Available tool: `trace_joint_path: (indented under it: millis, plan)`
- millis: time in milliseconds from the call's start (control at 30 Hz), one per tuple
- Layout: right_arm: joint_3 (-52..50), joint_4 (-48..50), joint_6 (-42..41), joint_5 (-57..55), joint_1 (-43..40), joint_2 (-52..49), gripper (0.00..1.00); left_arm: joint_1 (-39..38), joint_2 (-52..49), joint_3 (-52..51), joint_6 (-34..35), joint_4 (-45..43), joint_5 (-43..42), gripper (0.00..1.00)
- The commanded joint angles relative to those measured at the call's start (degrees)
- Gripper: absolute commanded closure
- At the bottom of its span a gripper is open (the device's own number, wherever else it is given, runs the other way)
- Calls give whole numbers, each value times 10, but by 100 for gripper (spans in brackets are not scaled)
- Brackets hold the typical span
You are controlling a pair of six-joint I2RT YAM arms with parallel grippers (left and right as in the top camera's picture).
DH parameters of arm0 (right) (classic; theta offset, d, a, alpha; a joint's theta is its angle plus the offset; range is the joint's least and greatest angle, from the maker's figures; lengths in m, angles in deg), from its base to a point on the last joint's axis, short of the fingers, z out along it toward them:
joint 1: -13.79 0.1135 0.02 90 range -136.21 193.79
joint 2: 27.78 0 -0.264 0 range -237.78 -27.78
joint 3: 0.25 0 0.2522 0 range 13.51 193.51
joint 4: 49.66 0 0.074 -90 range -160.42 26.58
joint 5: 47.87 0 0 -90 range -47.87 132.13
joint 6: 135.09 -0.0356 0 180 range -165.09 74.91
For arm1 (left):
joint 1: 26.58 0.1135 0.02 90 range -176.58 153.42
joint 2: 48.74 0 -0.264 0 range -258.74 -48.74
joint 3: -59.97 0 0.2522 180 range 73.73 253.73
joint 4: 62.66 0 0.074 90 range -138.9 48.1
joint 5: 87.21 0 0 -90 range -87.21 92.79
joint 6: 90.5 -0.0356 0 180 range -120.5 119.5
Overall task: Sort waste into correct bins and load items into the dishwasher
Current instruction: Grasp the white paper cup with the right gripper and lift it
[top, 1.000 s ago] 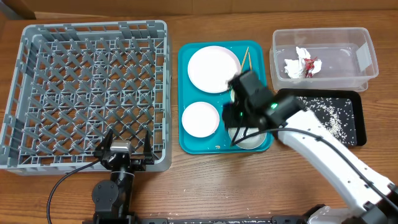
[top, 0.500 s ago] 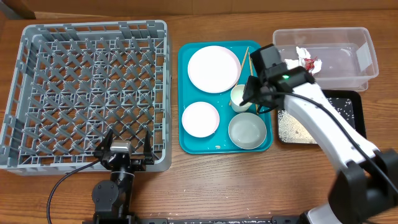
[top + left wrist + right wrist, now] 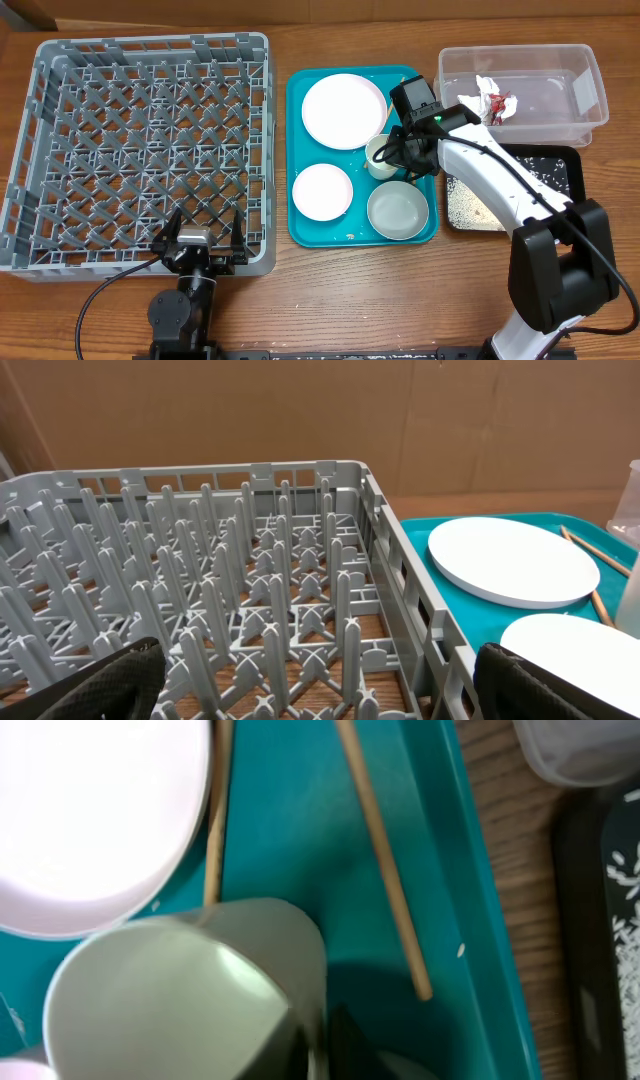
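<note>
Left fingers point(image 3: 100, 685) sit spread wide at the near wall of the grey dish rack point(image 3: 150, 150) on a wooden surface point(image 3: 400, 290), brown cardboard point(image 3: 300, 410) behind. Right fingers point(image 3: 345, 1050) pinch the rim of the white cup point(image 3: 378, 155) on the teal tray point(image 3: 310, 230), chopsticks point(image 3: 385, 860) beyond them. A second earlier they covered the bowl point(image 3: 398, 210), now exposed.

Held in the right fingers point(image 3: 340, 1042): cup point(image 3: 380, 156), on the serving tray point(image 3: 297, 232). Just beyond them, chopsticks point(image 3: 385, 860). Left of them, large plate point(image 3: 344, 110). Nearer the arm's base, bowl point(image 3: 398, 210) and small plate point(image 3: 322, 191). To their right, tub point(image 3: 595, 100) holding wrapper point(image 3: 490, 105), with shallow tray point(image 3: 572, 205) carrying rice point(image 3: 540, 180) before it. Ahead of the left fingers point(image 3: 100, 685), rack point(image 3: 150, 140) on the tabletop point(image 3: 350, 290).
</note>
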Motion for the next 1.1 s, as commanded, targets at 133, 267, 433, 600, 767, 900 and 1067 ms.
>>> trace_joint_path:
  millis: [133, 267, 433, 600, 767, 900, 1067]
  plan:
    - [11, -11, -6, 16, -4, 6, 96, -1, 5, -2, -11, 0, 6, 0]
    - [34, -35, -4, 44, -5, 43, 96, -1, 5, -2, -5, -3, 5, 0]
    - [49, -30, 7, 136, -21, 133, 96, -1, 5, 18, 171, 11, -86, 0]
    - [49, 6, 18, 251, -61, 207, 96, -1, 1, 37, 409, 19, -214, 0]
    - [42, 22, 57, 371, -91, 212, 96, 2, -25, 38, 601, 2, -285, 0]
    - [20, 36, 78, 428, -99, 212, 96, 7, -45, 37, 664, -112, -347, 0]
    - [-3, 44, 101, 487, -99, 212, 96, 7, -46, 37, 749, -294, -400, 0]
